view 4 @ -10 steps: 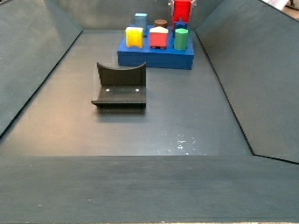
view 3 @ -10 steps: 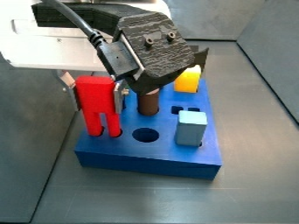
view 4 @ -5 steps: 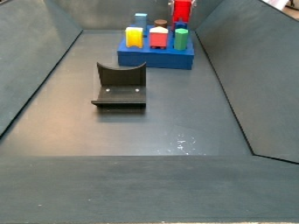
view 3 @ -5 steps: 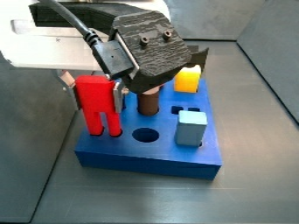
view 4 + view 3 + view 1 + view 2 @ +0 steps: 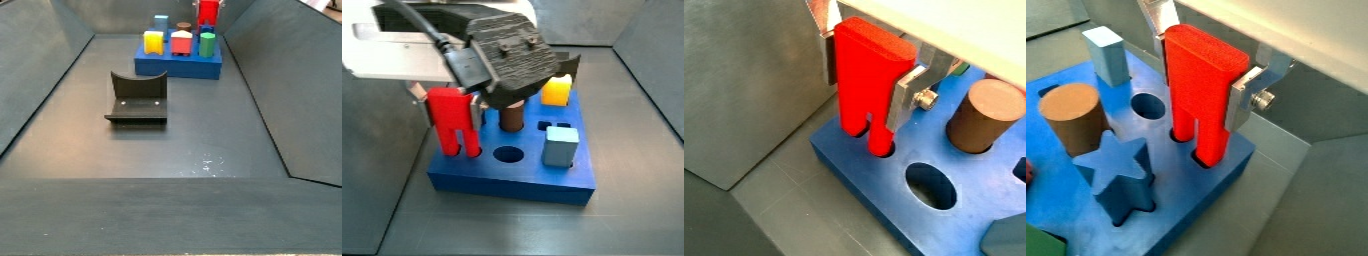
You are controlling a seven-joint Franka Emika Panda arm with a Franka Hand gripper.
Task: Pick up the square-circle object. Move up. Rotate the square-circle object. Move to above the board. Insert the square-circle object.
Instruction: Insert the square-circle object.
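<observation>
The square-circle object (image 5: 869,75) is a bright red flat block standing upright at a corner of the blue board (image 5: 858,170). Its two short legs reach down into holes in the board's top. My gripper (image 5: 867,97) is shut on it, one silver finger flat against each narrow side. The same hold shows in the wrist view with the block (image 5: 1200,85), gripper (image 5: 1200,95) and board (image 5: 1173,190). In a side view the block (image 5: 449,118) stands at the board's (image 5: 502,180) left end under the gripper (image 5: 449,100). Far off, the block (image 5: 209,11) rises behind the board (image 5: 187,68).
A brown cylinder (image 5: 512,115), a grey-blue square peg (image 5: 561,146) and a yellow peg (image 5: 556,92) stand in the board, with an open round hole (image 5: 508,155) between the red block and the grey-blue peg. A blue star peg (image 5: 1117,170) is close by. The fixture (image 5: 136,97) stands on the floor before the board.
The gripper's black hand has shifted very slightly. The red block stays upright at the same corner of the board, still held.
</observation>
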